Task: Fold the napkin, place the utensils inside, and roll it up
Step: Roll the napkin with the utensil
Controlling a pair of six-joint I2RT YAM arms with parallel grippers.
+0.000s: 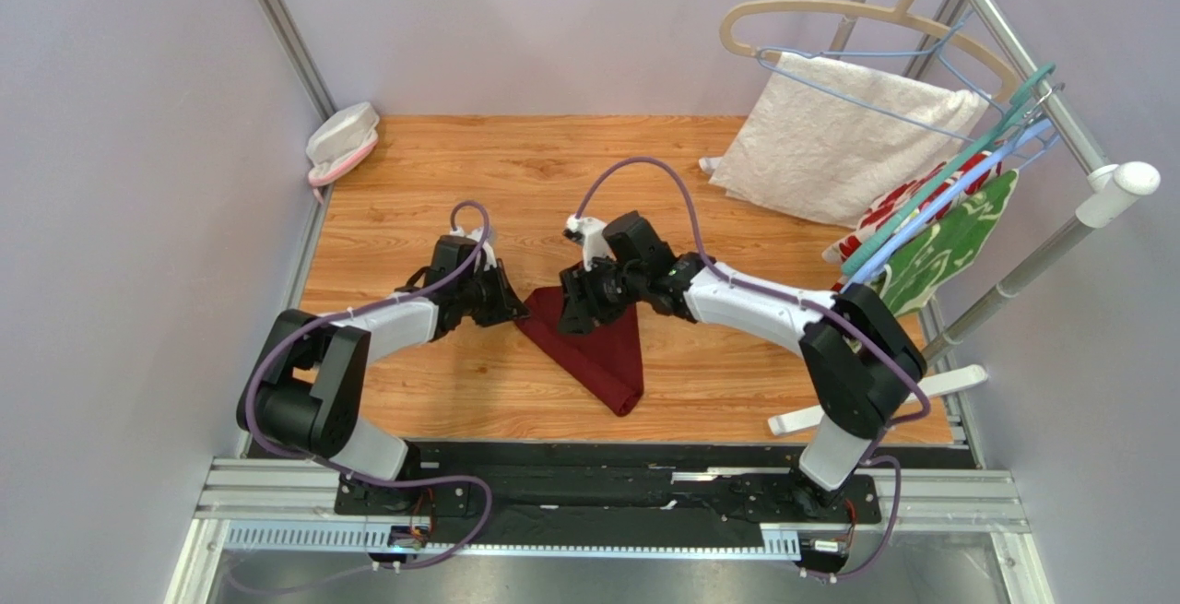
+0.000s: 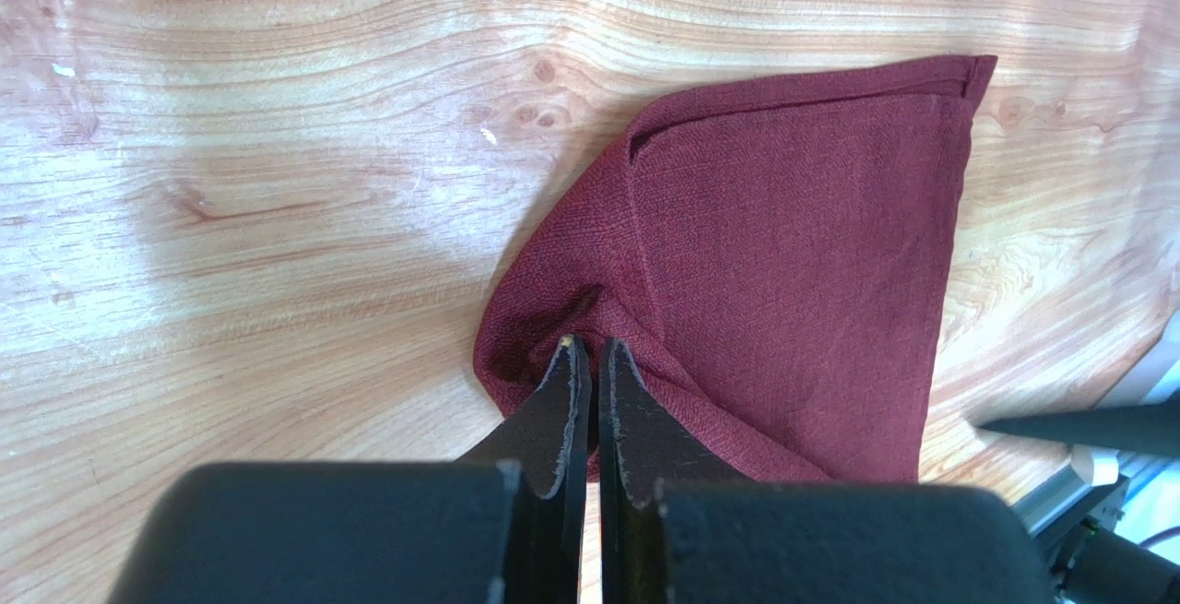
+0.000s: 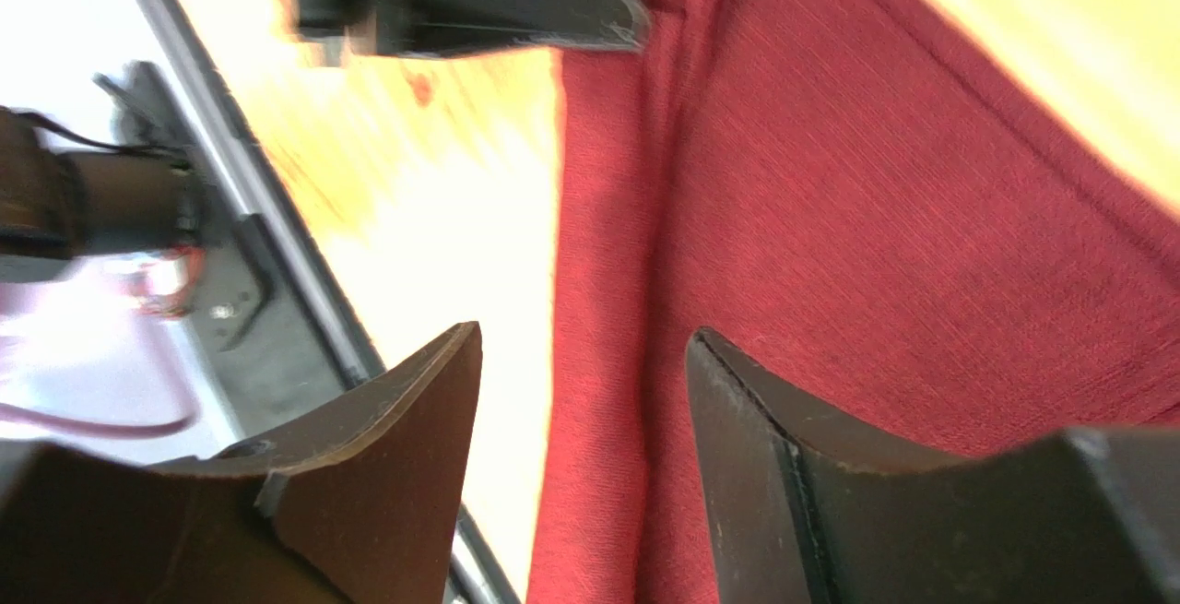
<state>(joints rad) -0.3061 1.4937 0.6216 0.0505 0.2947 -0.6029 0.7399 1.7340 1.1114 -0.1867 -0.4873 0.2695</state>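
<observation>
Looking from the top first, you can see the napkin (image 1: 593, 355) lying folded in a pointy shape in the middle of the counter (image 1: 416, 203). Its long way runs from the two tools down toward the near edge, where the arms are bolted. Your left tool (image 1: 510, 311) is at the cloth's left corner. Your right tool (image 1: 589, 303) hangs over the far end of the cloth. Both are close, but only the left one has hold of it.

From the left wrist, your left tool (image 2: 589, 359) is pressed together and pinching a bunched-up corner of the napkin (image 2: 803, 258). The rest of the cloth spreads away from the tool, forward and to the right, flat on the wood.

From the right wrist, your right tool (image 3: 585, 348) is spread wide and holds nothing. The napkin (image 3: 900, 217) lies just under it, and a folded edge runs through the gap between the tips. This picture is a bit blurry.

You cannot see the utensils in any view, so I think you are in the folding part. I think the next move hangs on that pinched corner: the cloth lies to its right, so that is the way to carry it.
</observation>
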